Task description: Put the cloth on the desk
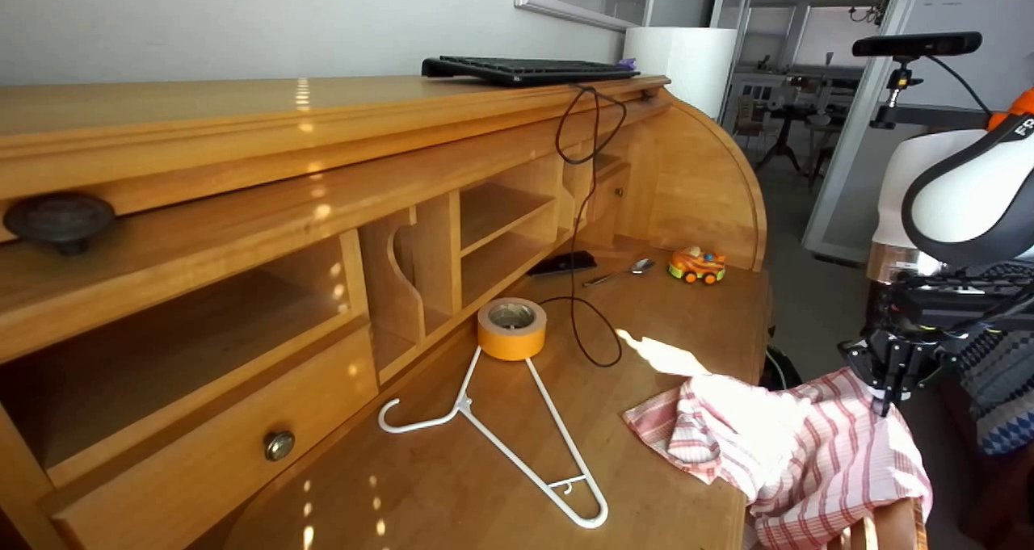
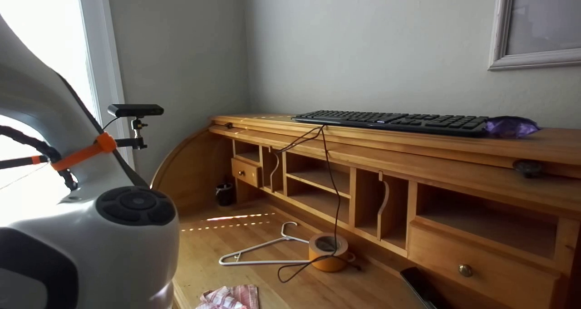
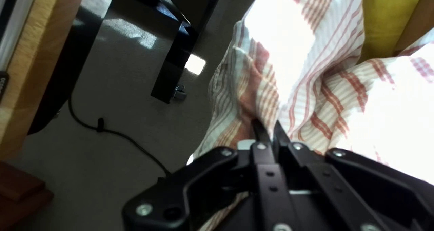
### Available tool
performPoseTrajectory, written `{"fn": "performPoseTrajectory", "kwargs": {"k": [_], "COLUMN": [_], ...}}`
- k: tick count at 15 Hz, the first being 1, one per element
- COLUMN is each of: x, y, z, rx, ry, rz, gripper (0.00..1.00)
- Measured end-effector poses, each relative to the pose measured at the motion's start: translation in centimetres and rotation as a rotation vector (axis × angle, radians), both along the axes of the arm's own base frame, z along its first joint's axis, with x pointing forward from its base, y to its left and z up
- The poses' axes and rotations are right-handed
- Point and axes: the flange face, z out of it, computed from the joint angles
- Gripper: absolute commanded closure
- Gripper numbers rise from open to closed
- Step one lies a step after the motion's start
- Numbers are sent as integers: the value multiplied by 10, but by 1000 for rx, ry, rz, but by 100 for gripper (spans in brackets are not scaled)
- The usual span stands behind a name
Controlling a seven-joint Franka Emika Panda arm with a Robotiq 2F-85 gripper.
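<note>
Both jaws of the gripper (image 3: 270, 127) are drawn nearly together in the wrist view, and a fold of the striped cloth (image 3: 305, 78) is bunched at their tips; it looks caught between them. On one side of the gathered fabric the floor (image 3: 112, 170) shows, and on the other a yellow surface (image 3: 385, 20), too little seen to name. From this I judge that the held part is not over the desk.

In an exterior view the gripper (image 1: 885, 396) is out beyond the edge of the desk (image 1: 646, 501). One crumpled end of the cloth (image 1: 792, 437) lies on the desktop; much of the rest passes over the edge and drapes across a wooden piece (image 1: 903, 522), perhaps a chair back. The hanger (image 1: 465, 405) and the roll of tape (image 1: 512, 342) lie farther in, apart from the cloth.

In an exterior view only a corner of the cloth (image 2: 231, 297) shows, lying on the desktop; the arm (image 2: 122, 259) fills the near side, and the gripper is out of sight.

My reading is that the task is partly done: cloth grasped, one end on the desk. Bringing the overhanging part across the edge, laying it down and letting go are left.
</note>
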Motion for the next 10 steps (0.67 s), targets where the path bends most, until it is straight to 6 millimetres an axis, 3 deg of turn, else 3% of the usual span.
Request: {"fn": "performPoseTrajectory", "kwargs": {"k": [6,10], "x": [8,34], "y": [5,14], "z": [31,100], "rx": [-10,-75], "ry": [-78,-245], "rz": [14,91], "gripper": [99,99]}}
